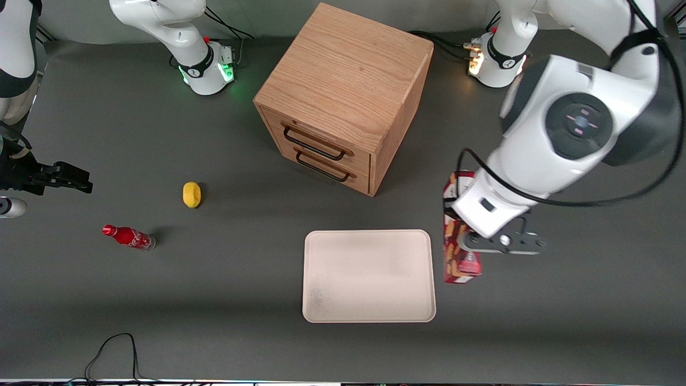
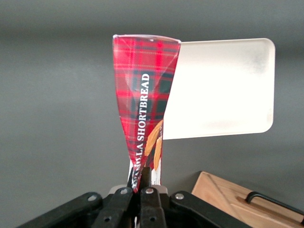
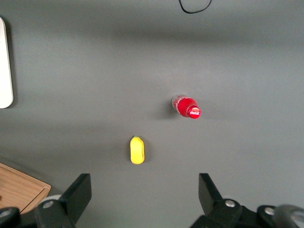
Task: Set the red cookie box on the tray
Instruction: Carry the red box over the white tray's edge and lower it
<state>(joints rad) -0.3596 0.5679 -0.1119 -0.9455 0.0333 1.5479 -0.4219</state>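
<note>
The left arm's end effector [image 2: 142, 190] is gripping the red cookie box [image 2: 142, 99] by one end, its fingers [image 2: 151, 197] pressing together on the carton so that the cardboard is pinching flat there and flaring wider toward the free end. The tartan side with the white "SHORTBREAD" lettering is facing the wrist camera. In the front view the end effector [image 1: 471, 244] is hanging over the table [image 1: 214, 300] just beside the tray [image 1: 321, 311], toward the working arm's end, and the red cookie box [image 1: 455, 268] is showing partly under the arm's wrist, its long axis running roughly along the tray's short edge. The carton is not touching the table. The cream tray is lying flat, nearer the front camera than the wooden drawer cabinet [image 1: 343, 80], which is showing two dark handles. Toward the parked arm's end, a yellow lemon [image 1: 191, 194] and a small red soda bottle [image 1: 127, 236] are lying on the table, well apart from the tray.
</note>
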